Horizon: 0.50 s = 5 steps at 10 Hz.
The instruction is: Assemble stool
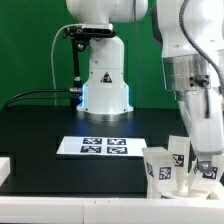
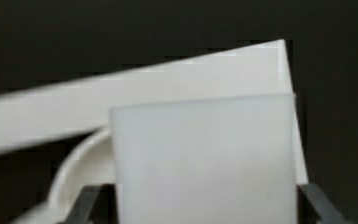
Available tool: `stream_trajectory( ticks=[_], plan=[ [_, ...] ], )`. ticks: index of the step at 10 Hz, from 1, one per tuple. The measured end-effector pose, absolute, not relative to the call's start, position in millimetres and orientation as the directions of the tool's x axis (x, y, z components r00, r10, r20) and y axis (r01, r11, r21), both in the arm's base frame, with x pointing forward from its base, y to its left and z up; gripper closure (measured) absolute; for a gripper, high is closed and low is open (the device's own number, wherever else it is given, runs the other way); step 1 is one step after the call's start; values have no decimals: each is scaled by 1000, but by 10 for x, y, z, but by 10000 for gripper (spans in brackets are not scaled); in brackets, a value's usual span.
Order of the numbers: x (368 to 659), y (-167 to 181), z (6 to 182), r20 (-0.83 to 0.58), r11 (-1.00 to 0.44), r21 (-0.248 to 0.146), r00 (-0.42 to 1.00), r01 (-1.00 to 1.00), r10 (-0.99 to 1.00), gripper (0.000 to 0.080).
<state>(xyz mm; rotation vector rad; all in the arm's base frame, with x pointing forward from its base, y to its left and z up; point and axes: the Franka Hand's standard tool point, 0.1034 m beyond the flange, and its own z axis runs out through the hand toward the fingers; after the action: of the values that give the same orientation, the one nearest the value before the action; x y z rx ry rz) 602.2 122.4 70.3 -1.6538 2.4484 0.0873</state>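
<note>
Gripper (image 1: 205, 165) low at ext. view's right, among tagged white stool legs (image 1: 160, 165), wrist view filled by white part (image 2: 208, 150) betw. fingers, grip state unclear, marker board (image 1: 98, 147) nearby.

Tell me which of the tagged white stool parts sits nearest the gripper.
The rightmost tagged part in the exterior view, directly under the gripper. The other tagged parts stand further toward that view's left, clear of the arm.

marker board (image 1: 103, 146), black table (image 1: 40, 125)
</note>
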Motion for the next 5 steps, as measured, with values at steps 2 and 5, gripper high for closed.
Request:
stream_trajectory(
  ticks=[2, 5],
  plan=[
    [6027, 1223, 701, -201, 477, -68, -456, -876, -867, 462],
    [5977, 1269, 756, -191, 324, -43, -311, -945, -931, 245]
  ],
)
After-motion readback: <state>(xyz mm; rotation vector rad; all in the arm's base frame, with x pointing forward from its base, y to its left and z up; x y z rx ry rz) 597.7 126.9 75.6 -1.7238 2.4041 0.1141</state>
